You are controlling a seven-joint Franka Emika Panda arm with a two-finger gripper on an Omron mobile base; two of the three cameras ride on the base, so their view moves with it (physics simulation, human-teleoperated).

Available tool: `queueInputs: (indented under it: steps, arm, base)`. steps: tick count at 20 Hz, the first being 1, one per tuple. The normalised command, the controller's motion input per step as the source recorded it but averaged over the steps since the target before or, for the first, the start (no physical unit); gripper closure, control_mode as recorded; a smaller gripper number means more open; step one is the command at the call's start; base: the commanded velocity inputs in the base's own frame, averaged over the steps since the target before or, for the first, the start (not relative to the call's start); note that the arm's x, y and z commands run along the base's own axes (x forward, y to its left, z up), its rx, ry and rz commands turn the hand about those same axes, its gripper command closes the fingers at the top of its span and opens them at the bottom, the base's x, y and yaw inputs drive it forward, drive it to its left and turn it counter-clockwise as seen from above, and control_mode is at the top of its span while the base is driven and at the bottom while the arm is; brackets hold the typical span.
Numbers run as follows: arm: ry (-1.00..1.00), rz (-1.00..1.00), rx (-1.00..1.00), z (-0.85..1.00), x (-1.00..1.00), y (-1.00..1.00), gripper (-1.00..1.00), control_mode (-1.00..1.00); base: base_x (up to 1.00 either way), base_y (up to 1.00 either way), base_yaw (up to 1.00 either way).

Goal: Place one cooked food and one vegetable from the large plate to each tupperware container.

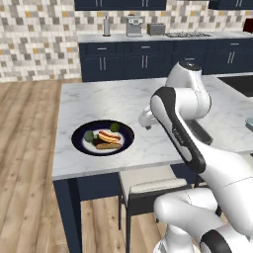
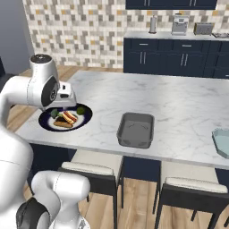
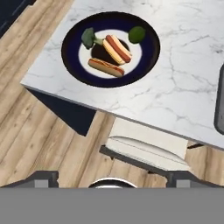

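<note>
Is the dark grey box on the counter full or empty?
Empty. In the right base view, the dark grey tray shows only its bare grey floor, while the two hot dogs and green vegetables still sit on the large plate.

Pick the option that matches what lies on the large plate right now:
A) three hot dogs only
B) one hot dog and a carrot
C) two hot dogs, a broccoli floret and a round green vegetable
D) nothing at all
C: on the large plate, two hot dogs sit between a broccoli floret and a round green vegetable.
</note>
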Motion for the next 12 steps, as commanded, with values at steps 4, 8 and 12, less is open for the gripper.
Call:
queueInputs:
  steps: [4, 8, 12]
  arm:
    - [0.0, 0.25, -0.06, -0.06, 0.0, 0.68, -1.0, -1.0]
    - [0.0, 0.18, -0.1, -0.36, 0.1, 0.48, -1.0, -1.0]
    - [0.0, 0.11, -0.11, -0.4, 0.22, 0.31, -1.0, -1.0]
  base:
    - [0.0, 0.0, 0.0]
    - [0.0, 0.0, 0.0]
    - [0.0, 0.0, 0.0]
